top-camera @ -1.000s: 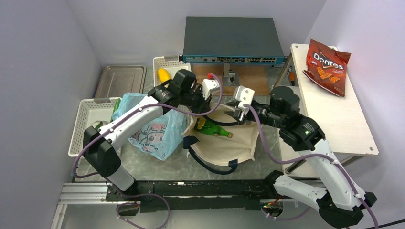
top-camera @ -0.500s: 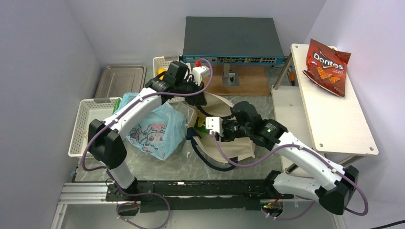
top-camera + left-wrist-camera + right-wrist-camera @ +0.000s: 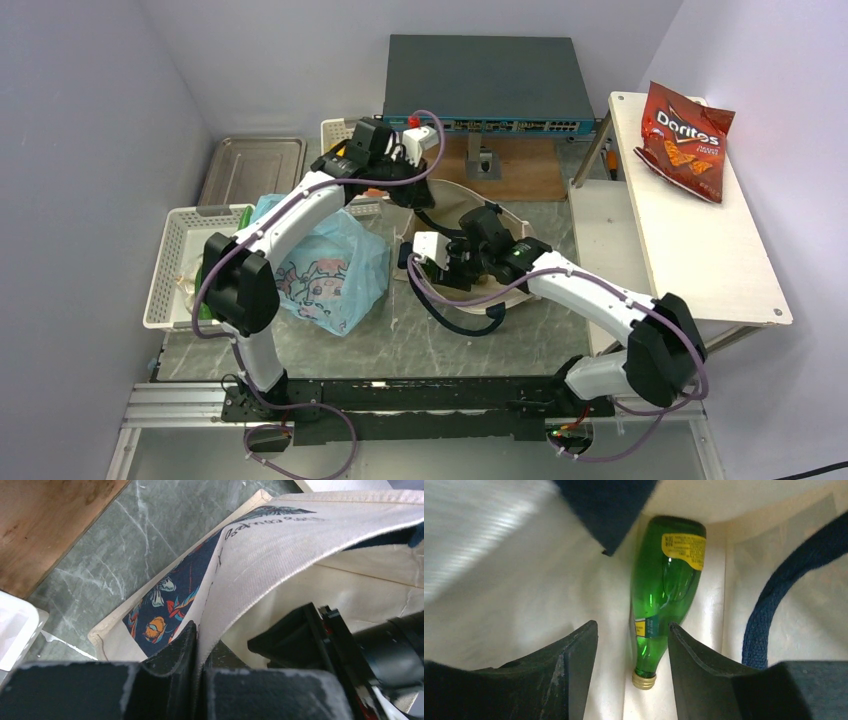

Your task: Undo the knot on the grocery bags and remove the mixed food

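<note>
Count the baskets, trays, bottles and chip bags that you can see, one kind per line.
White baskets: 2
Metal tray: 1
Green bottle: 1
Doritos bag: 1
Total: 5

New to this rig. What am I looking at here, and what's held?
Two robot arms bolted to a table. The wide picture comes from a fixed overhead camera; the other two from a camera on each wrist. The left end effector is shut on the rim of a beige tote, holding it open. The right end effector is open inside, above a green glass bottle. A light-blue plastic bag lies beside the tote; a Doritos bag sits on the side shelf.
</note>
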You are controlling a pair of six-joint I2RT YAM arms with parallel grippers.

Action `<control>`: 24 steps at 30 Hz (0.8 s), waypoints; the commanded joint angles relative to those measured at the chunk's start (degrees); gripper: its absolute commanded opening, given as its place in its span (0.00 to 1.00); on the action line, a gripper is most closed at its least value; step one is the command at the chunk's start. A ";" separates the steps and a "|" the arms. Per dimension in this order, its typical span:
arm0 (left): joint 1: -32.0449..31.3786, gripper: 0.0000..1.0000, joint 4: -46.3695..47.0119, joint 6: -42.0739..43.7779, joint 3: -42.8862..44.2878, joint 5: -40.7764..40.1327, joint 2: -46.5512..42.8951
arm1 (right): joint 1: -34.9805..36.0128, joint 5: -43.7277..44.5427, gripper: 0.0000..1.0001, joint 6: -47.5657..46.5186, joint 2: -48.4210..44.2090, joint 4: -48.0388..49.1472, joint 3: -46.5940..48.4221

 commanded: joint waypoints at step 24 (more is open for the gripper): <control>4.29 0.00 2.40 6.17 -1.57 3.41 -4.25 | -5.32 0.82 0.89 -1.41 21.95 4.13 8.80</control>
